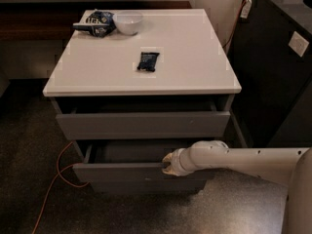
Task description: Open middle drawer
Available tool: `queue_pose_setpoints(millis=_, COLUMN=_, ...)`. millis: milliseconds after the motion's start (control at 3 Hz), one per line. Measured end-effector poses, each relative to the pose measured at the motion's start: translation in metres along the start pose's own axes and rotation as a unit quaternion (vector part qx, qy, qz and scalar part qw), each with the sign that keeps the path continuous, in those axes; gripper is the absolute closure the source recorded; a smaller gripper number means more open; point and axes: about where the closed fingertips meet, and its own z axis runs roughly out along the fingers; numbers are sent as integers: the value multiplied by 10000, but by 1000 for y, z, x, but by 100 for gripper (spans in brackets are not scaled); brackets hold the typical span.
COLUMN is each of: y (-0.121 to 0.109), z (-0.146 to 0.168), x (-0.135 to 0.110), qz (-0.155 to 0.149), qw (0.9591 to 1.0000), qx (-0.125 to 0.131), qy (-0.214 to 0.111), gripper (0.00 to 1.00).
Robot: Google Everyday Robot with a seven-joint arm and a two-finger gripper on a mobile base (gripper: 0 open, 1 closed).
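Low in the frame, right of centre, gripper at top front edge of partly pulled-out middle drawer, starting to open.

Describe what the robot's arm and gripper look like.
The arm is a smooth, cream-white round tube with a row of small dark dots along its top and a ringed collar at the wrist. The gripper, at the front edge of the middle drawer, is the same pale colour.
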Motion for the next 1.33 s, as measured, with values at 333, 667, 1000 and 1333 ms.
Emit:
queue_pose_setpoints(millis=333, y=0, z=0, x=0, qz=0, qw=10000, qx=0, qy=0, gripper=60)
queue_pose_setpoints(millis=667, y=7, z=-4, x=-1, qz=33, qw=10000, qx=-5, qy=-29, gripper=30)
queue_pose_setpoints(millis=1000, y=42, z=-25, x=-9, qz=219, qw=9996, qx=-1, qy=-186, gripper=7)
queue_pose_setpoints(millis=1333, y=53, z=-46, x=-15, qz=369, qw=9988, qx=161, qy=-283, gripper=0)
